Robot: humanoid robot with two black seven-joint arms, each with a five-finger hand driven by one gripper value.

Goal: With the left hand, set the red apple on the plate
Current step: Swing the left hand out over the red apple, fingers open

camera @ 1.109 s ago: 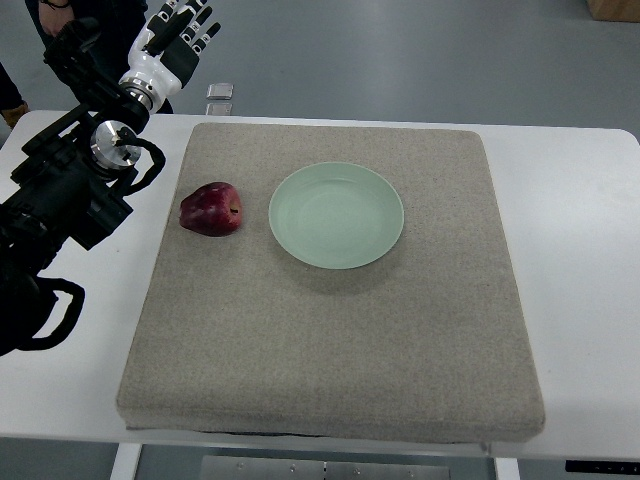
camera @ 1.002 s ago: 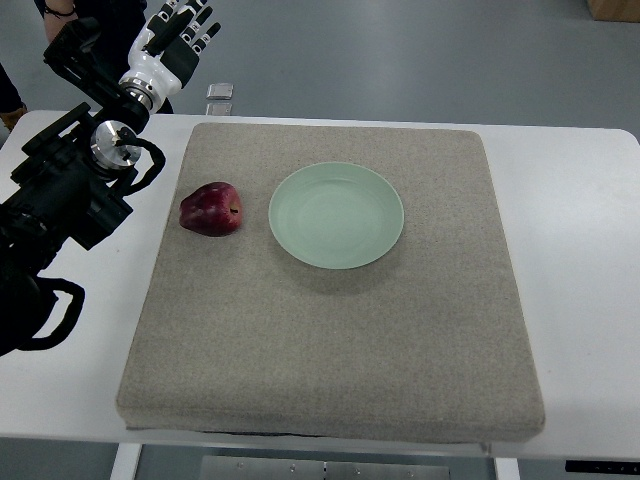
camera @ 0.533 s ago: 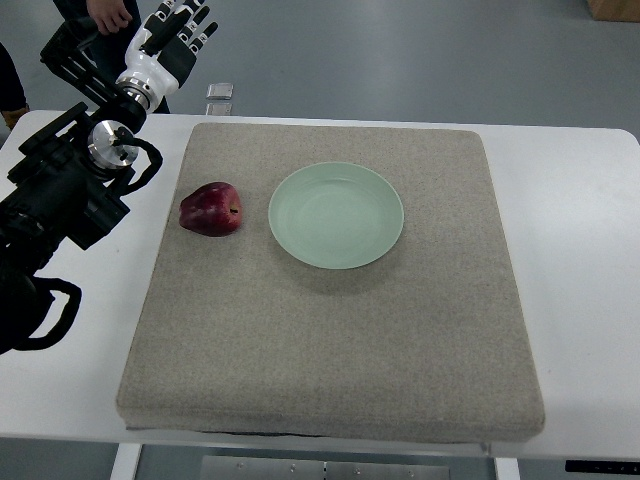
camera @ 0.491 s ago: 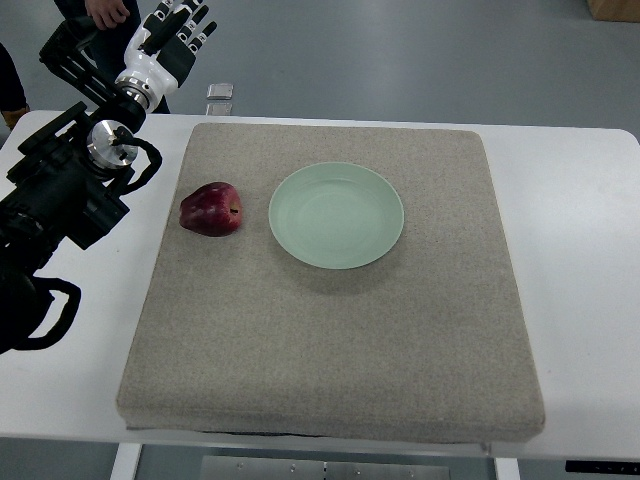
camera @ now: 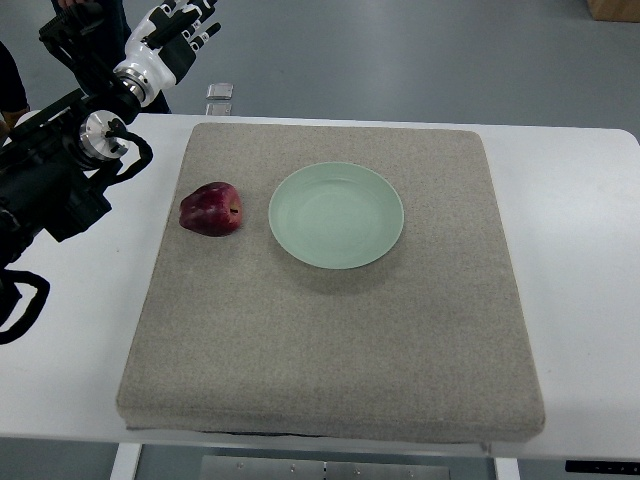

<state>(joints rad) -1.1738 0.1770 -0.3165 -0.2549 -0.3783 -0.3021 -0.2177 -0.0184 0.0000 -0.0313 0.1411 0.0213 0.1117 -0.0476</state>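
A dark red apple [camera: 211, 209] lies on the grey mat [camera: 330, 340], just left of a pale green plate [camera: 336, 215] that holds nothing. My left hand [camera: 176, 30] is at the top left, beyond the table's far edge and well above and behind the apple. Its fingers are spread and hold nothing. Its black arm [camera: 55, 170] runs in from the left edge. The right arm is out of view.
The mat lies on a white table [camera: 590, 260]. A small clear object [camera: 220, 92] sits at the table's far edge. A person stands behind the table at the top left [camera: 20, 80].
My left arm has shifted slightly left, while the hand has barely moved. The apple and plate have not moved.
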